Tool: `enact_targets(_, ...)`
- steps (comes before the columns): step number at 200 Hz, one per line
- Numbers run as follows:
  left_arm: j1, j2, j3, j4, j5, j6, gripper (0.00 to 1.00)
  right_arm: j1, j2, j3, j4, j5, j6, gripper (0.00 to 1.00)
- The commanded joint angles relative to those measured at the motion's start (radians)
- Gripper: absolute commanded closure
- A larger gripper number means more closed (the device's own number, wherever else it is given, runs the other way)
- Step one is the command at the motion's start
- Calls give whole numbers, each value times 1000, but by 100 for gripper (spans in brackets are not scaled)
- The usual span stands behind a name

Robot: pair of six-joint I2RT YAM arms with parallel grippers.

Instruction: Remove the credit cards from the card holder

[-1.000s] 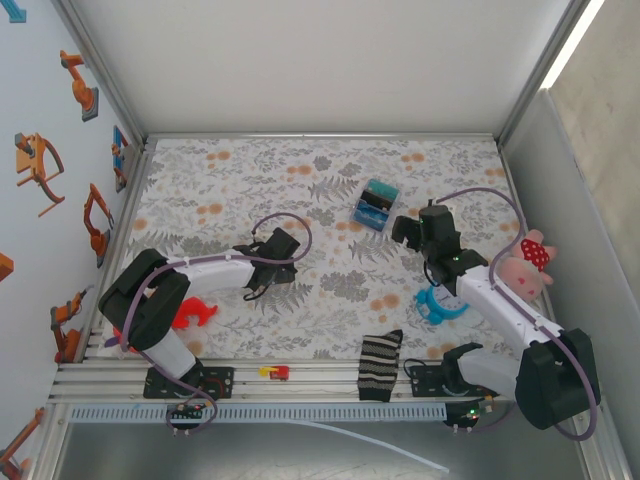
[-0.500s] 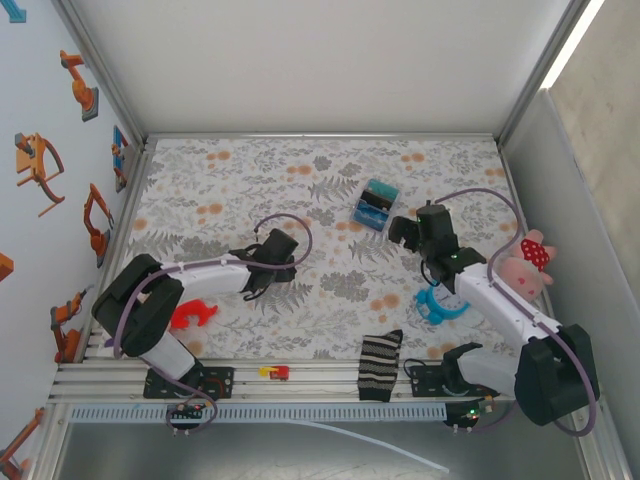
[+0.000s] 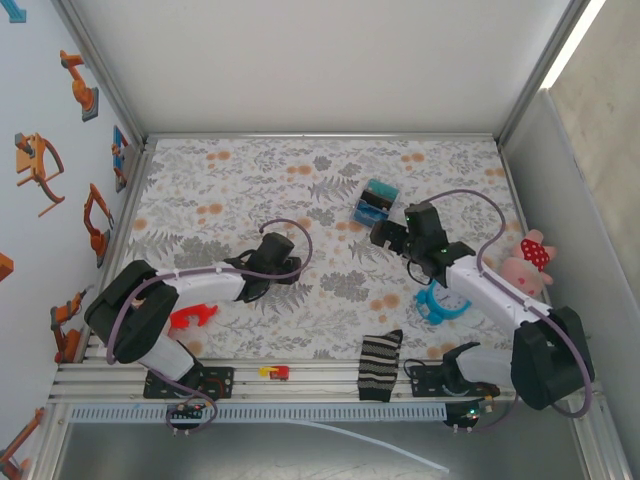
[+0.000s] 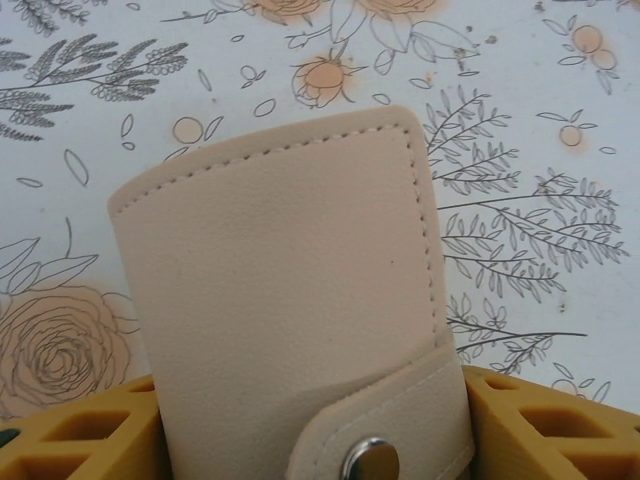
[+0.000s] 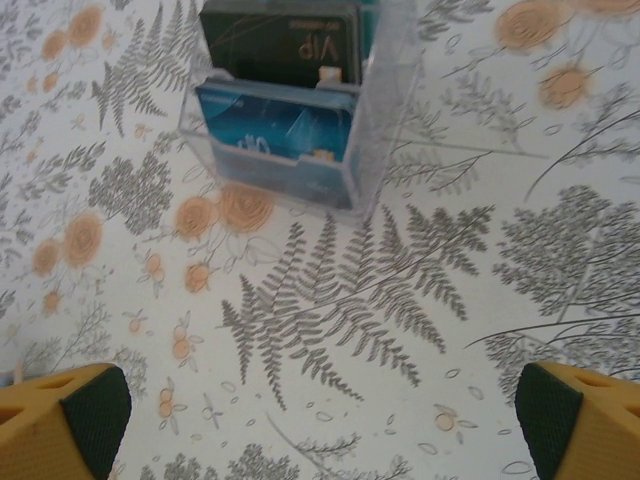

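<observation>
The tan card holder [image 4: 280,280] is folded shut, its flap fastened by a metal snap [image 4: 370,462], so the credit cards are hidden. It stands between the yellow fingers [image 4: 540,425] of my left gripper [image 4: 310,440], which press on both its side edges. From above, the left gripper [image 3: 287,266] sits low over the floral cloth at centre-left and covers the holder. My right gripper [image 3: 385,236] is open just below a clear box [image 3: 376,203]. In the right wrist view the right gripper [image 5: 320,410] spans bare cloth.
The clear box [image 5: 290,110] holds a blue card and a dark card upright. A red plastic piece [image 3: 192,317], a blue ring-shaped piece [image 3: 440,305], a striped sock [image 3: 379,365] and a pink plush [image 3: 527,265] lie near the front and right.
The left gripper barely moved over the holder, and its jaws narrowed onto it. The right gripper moved left, toward the clear box.
</observation>
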Motion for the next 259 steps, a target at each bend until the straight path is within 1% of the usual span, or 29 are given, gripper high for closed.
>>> enact_targets(1, -7, -42, -11, 79, 35, 56, 37, 32, 23, 43, -11, -70, 39, 1)
enact_targets(67, -14, -74, -27, 154, 75, 110, 37, 82, 107, 40, 120, -247, 91, 5)
enact_targets(110, -16, -103, -33, 176, 95, 126, 37, 90, 152, 16, 263, -399, 132, 7)
enact_targets(151, -22, -141, -48, 204, 131, 147, 37, 119, 207, 17, 356, -457, 154, 9)
enact_targets(175, -37, -166, -72, 252, 152, 187, 37, 121, 262, 20, 484, -535, 213, 13)
enact_targets(199, -55, -189, -102, 300, 166, 238, 36, 125, 313, 35, 592, -598, 262, 20)
enact_targets(215, -65, -193, -116, 330, 170, 265, 36, 142, 332, 62, 596, -612, 255, 22)
enact_targets(259, -70, -169, -99, 339, 174, 274, 36, 180, 326, 106, 531, -591, 199, 22)
